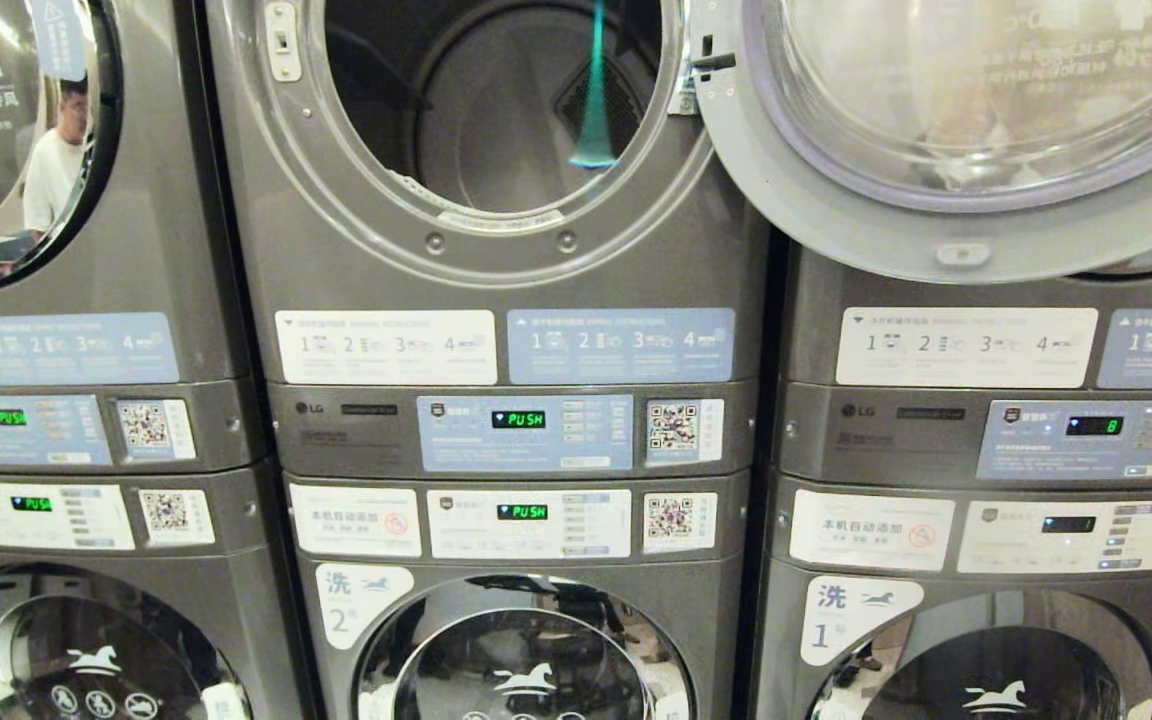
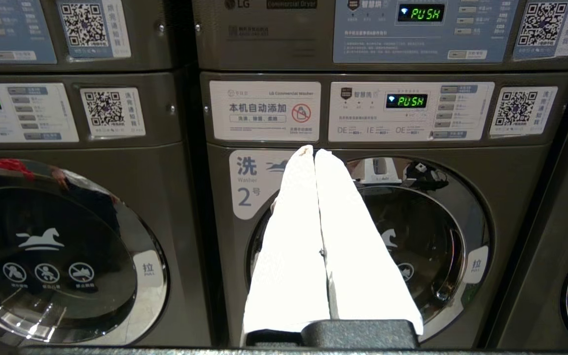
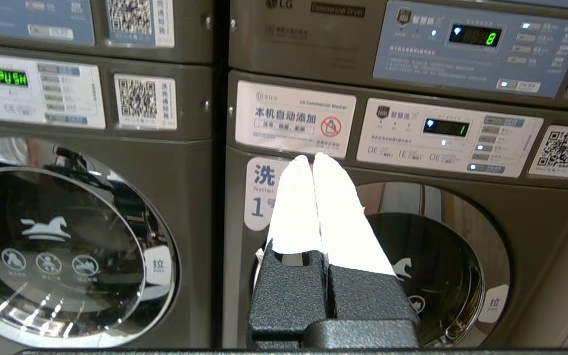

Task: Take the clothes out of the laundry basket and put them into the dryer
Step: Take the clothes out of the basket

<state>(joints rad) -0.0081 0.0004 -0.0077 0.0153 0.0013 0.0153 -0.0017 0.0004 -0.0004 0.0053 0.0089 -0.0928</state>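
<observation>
The middle dryer (image 1: 496,255) in the upper row stands open, and its round door (image 1: 936,235) is swung out to the right. A thin teal streak shows over the dark drum; I cannot tell what it is. The laundry basket and the clothes are out of view. My left gripper (image 2: 313,150) is shut and empty, its white fingers (image 2: 289,246) pointing at the door of washer 2 (image 2: 437,236). My right gripper (image 3: 312,158) is also shut and empty, facing washer 1 (image 3: 442,266). Neither arm shows in the head view.
Grey stacked machines fill the whole wall, with dryers above and washers below. Control panels (image 1: 526,432) reading PUSH sit between the rows. The open door overhangs the right-hand machine (image 1: 976,440). A person is reflected in the left dryer's glass (image 1: 51,170).
</observation>
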